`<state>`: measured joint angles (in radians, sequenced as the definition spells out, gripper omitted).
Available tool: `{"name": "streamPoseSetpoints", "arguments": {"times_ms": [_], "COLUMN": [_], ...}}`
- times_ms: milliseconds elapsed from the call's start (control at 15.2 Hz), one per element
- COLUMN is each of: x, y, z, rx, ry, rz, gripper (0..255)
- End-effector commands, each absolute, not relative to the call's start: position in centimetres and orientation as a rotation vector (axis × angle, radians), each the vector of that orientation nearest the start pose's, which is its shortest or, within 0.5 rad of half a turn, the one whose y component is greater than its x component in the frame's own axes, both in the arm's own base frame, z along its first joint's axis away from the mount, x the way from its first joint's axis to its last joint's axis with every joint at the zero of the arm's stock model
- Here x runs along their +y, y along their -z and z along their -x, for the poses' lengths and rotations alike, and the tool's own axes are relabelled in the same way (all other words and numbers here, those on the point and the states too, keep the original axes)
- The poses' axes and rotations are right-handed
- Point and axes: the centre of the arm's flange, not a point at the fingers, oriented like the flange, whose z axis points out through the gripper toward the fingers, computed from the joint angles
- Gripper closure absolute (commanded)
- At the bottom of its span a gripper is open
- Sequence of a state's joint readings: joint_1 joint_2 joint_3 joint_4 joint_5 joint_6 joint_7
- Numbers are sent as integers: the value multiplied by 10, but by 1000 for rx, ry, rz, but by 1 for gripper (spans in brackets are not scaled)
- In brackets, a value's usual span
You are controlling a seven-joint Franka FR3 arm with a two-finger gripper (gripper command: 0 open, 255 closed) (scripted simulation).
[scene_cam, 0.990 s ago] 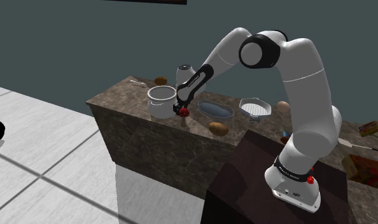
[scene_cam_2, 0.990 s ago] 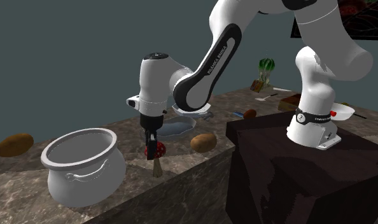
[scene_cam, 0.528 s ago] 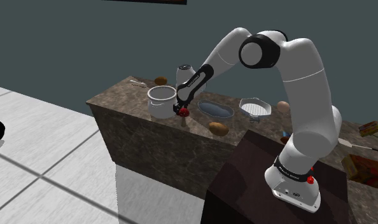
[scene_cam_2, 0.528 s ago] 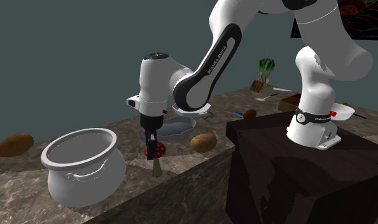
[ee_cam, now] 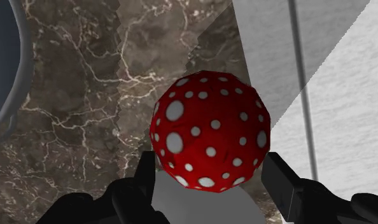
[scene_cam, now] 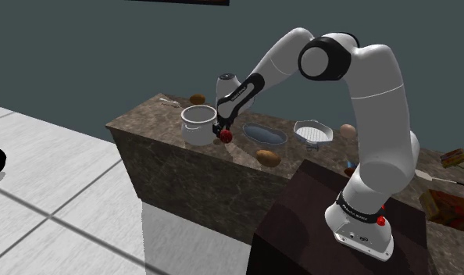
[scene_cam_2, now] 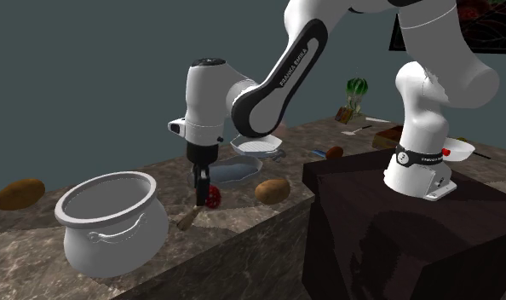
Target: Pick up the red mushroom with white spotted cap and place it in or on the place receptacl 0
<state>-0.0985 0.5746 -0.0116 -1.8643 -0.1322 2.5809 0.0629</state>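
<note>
Wrist view puts the red mushroom (ee_cam: 210, 130), its cap dotted white, in the middle of the frame between the two black fingers of the tool (ee_cam: 210, 177), which clasp the cap from either side above the brown marbled surface (ee_cam: 86, 95). Second exterior view, left of centre: the tool points straight down and the mushroom hangs tilted in it, pale stem slanting down toward the grey pot (scene_cam_2: 111, 222) at lower left. I cannot tell whether the stem tip touches the surface. A potato (scene_cam_2: 272, 190) lies near, at mid-frame
</note>
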Motion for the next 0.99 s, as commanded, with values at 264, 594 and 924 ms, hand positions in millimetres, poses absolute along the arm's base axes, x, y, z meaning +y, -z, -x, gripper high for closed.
{"name": "streamPoseSetpoints", "arguments": {"times_ms": [264, 594, 924], "x": [-69, -69, -69], "y": [-252, -278, -305], "z": [-651, -651, -651], "rx": [102, 102, 102], "ry": [225, 225, 225], "rz": [3220, 3220, 3220], "gripper": [255, 255, 255]}}
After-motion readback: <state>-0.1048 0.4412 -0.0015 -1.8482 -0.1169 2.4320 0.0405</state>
